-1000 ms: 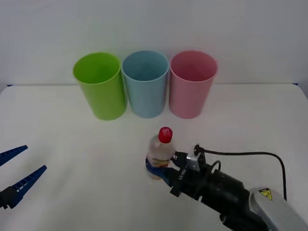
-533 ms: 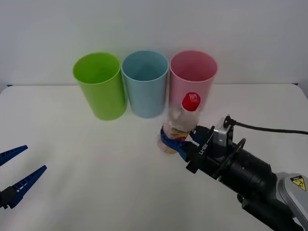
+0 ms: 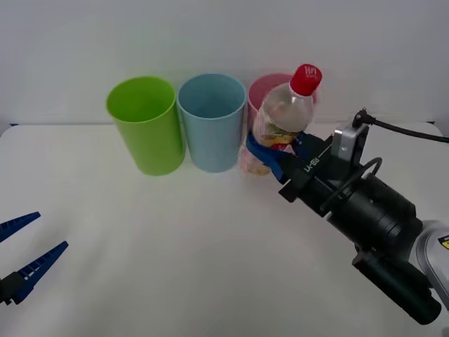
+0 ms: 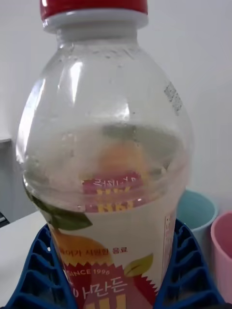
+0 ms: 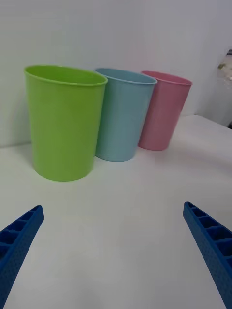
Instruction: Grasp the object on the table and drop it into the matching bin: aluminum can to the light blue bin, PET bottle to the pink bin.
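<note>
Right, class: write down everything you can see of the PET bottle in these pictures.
The PET bottle is small and clear plastic, with a red cap and a pale label printed in red, orange and green. It looks empty. It is off the table, tilted, its cap above the pink bin's rim. The right gripper clamps its labelled lower body between blue ribbed fingers.

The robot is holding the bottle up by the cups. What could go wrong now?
1. The right pincer holds the PET bottle low on its label, tilted, so it might slip or tip when released.
2. The bottle appears to hang in front of the pink bin, not over its opening; letting go now would likely miss.
3. The light blue bin stands right beside the pink one, so a small drift could drop it there.

The left pincer waits open.
</note>
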Tool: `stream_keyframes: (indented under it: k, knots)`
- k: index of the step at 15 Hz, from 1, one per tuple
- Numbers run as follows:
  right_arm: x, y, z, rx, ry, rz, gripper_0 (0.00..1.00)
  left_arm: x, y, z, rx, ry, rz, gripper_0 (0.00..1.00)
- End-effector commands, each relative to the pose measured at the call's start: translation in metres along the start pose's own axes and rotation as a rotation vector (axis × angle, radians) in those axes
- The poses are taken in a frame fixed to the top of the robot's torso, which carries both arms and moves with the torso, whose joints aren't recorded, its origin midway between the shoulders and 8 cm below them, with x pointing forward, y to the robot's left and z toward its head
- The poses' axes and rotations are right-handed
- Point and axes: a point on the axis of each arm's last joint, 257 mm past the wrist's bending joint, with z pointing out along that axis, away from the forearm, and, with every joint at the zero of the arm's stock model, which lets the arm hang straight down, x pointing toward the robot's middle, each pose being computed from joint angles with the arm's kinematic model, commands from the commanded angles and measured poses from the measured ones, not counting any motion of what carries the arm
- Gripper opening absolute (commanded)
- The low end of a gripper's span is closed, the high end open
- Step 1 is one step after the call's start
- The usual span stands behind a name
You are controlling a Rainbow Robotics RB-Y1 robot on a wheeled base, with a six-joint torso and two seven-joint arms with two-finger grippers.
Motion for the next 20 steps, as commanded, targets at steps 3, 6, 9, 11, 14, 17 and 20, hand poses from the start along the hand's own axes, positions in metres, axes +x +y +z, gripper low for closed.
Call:
stream_keyframes:
  k: [3, 6, 9, 11, 14, 17, 20]
  knots:
    - [-0.028, -0.042, 0.022, 0.078, -0.042, 0.002, 0.00, 0.000, 0.000, 0.000, 0.000, 0.000, 0.000, 1.00]
    - [-0.035, -0.075, 0.046, 0.114, -0.062, -0.008, 0.00, 0.000, 0.000, 0.000, 0.000, 0.000, 0.000, 1.00]
    - [-0.028, -0.106, 0.069, 0.173, -0.053, -0.025, 0.00, 0.000, 0.000, 0.000, 0.000, 0.000, 0.000, 1.00]
    - [-0.021, -0.123, 0.083, 0.193, -0.036, -0.025, 0.00, 0.000, 0.000, 0.000, 0.000, 0.000, 0.000, 1.00]
    - [-0.016, -0.152, 0.103, 0.239, -0.016, -0.037, 0.00, 0.000, 0.000, 0.000, 0.000, 0.000, 0.000, 1.00]
    - [-0.006, -0.173, 0.111, 0.274, 0.012, -0.039, 0.00, 0.000, 0.000, 0.000, 0.000, 0.000, 0.000, 1.00]
    - [0.008, -0.189, 0.104, 0.303, 0.050, -0.060, 0.00, 0.000, 0.000, 0.000, 0.000, 0.000, 0.000, 1.00]
